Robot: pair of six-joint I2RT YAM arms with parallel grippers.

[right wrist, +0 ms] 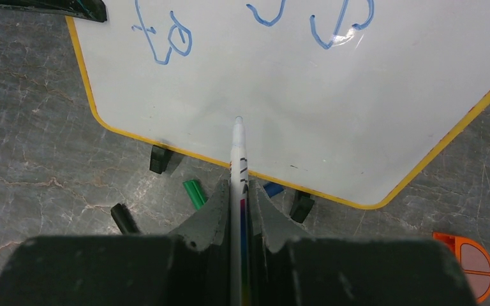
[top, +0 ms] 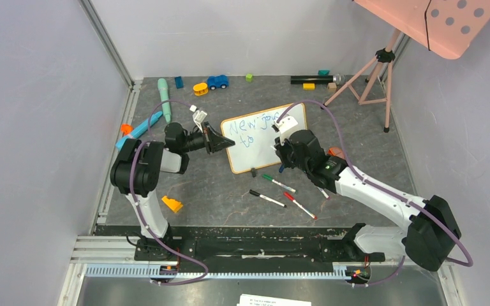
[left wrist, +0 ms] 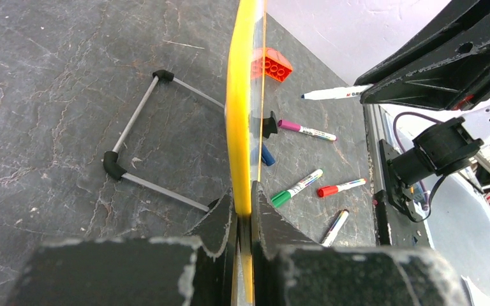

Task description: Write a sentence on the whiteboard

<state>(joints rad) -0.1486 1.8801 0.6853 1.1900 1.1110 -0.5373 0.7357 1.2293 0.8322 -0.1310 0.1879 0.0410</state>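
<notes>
Risk, as I judged: left gripper [left wrist: 244,205] pinched whiteboard [right wrist: 332,115] edge only; right gripper [right wrist: 238,194], clamped on marker [right wrist: 238,143], could shove it loose, smearing sentence [top: 250,131].

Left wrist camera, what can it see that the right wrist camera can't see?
Only the left wrist view shows the wire stand behind the whiteboard, the red brick, the pink marker and the red marker. Only the right wrist view shows the blue sentence on the board's face and an orange round piece. Both show the whiteboard, the green marker, and the pen clamped in the right gripper, pointing at the board.
</notes>
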